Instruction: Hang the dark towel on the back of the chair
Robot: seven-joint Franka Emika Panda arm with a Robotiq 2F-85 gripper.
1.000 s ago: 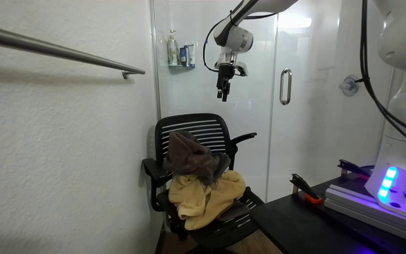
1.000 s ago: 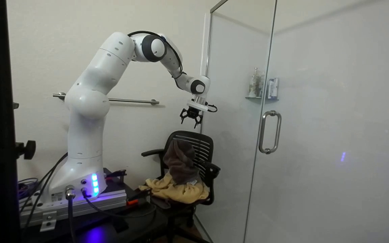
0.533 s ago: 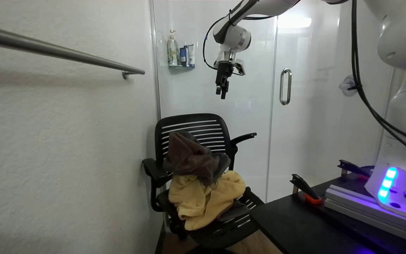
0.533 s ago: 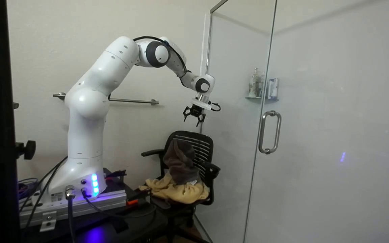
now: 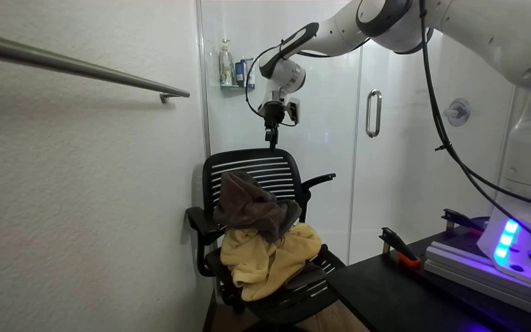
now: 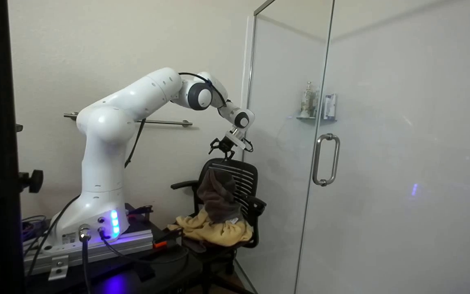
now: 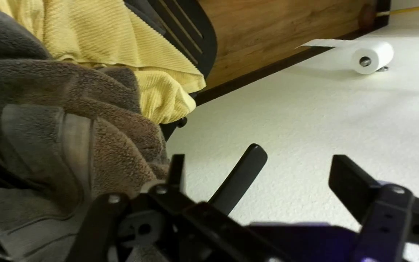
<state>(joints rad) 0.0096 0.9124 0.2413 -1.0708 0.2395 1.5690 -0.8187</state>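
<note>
The dark brown-grey towel [image 5: 251,203] lies bunched on the chair, leaning against the backrest, in both exterior views [image 6: 218,196]. It fills the left of the wrist view [image 7: 115,145]. The black chair [image 5: 285,173] has a slatted back and armrests; one armrest [image 7: 239,178] shows between my fingers in the wrist view, lower down. A yellow towel [image 5: 274,260] lies under the dark one on the seat. My gripper [image 5: 271,140] is open and empty, tilted, by the top edge of the chair back in an exterior view [image 6: 219,154]. Its spread fingers [image 7: 258,171] hold nothing.
A metal towel bar [image 5: 85,67] is on the wall beside the chair. A glass shower wall with a door handle [image 5: 374,113] stands behind it. The black table [image 5: 376,286] with clamps [image 5: 399,246] is near the seat. A paper roll [image 7: 373,57] hangs on the wall.
My gripper first rose slightly, then came down towards the top of the chair back and tilted. The arm is lower and stretched further out. The towels and chair have not moved.
</note>
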